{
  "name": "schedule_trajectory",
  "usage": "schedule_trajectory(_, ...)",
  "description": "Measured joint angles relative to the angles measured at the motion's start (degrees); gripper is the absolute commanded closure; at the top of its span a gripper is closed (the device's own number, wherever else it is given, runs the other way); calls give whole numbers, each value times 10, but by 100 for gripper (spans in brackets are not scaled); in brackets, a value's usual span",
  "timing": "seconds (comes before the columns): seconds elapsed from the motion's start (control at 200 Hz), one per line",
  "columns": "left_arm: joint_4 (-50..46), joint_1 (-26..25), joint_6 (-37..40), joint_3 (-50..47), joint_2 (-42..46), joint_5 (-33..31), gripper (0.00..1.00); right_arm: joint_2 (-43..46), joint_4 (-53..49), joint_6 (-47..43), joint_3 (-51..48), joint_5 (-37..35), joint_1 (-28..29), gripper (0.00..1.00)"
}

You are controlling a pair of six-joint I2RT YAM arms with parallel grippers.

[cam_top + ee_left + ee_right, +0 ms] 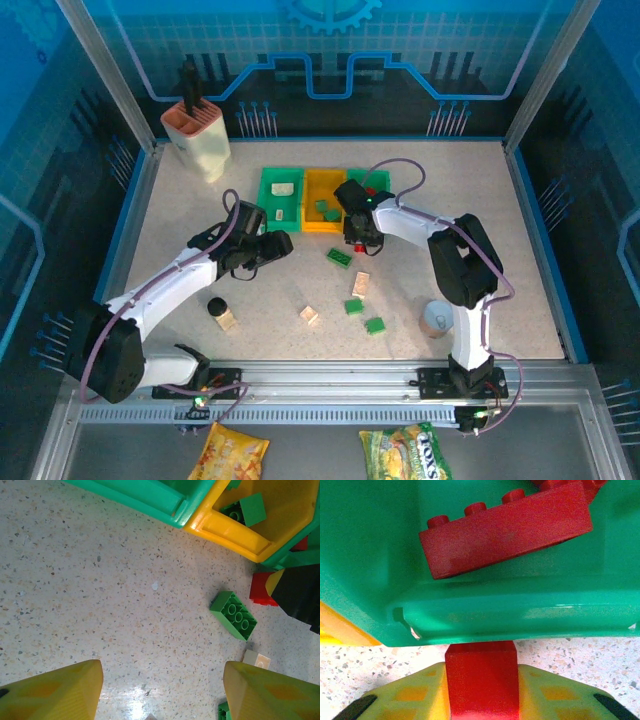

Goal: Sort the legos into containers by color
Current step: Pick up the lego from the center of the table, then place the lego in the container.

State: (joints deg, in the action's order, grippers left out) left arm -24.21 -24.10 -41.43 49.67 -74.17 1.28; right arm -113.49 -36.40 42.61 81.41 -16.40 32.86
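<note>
Though cut off at view's edge, red lego (480, 665) pinched in right end effector (481, 690); left end effector (162, 669) parted, empty.

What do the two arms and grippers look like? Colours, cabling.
Both the left arm and right arm: white links, black joints, a lilac cable looping along each. The left gripper and right gripper: black bodies, chunky yellow wedge fingers with orange patches.

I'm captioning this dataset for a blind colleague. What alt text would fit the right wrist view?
The right gripper is shut on a red lego, just outside the wall of a green bin. Inside the bin lies a longer red lego, studs showing; speckled table below.
</note>
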Motion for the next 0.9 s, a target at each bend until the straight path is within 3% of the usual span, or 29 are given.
schedule_trajectory(0.51,1,0,-1,0,0,0,34,94,-31,-38,0,0,-8,65)
schedule_trajectory(0.9,1,0,-2,0,-6,1,34,63,-27,-93,91,46,-108,65)
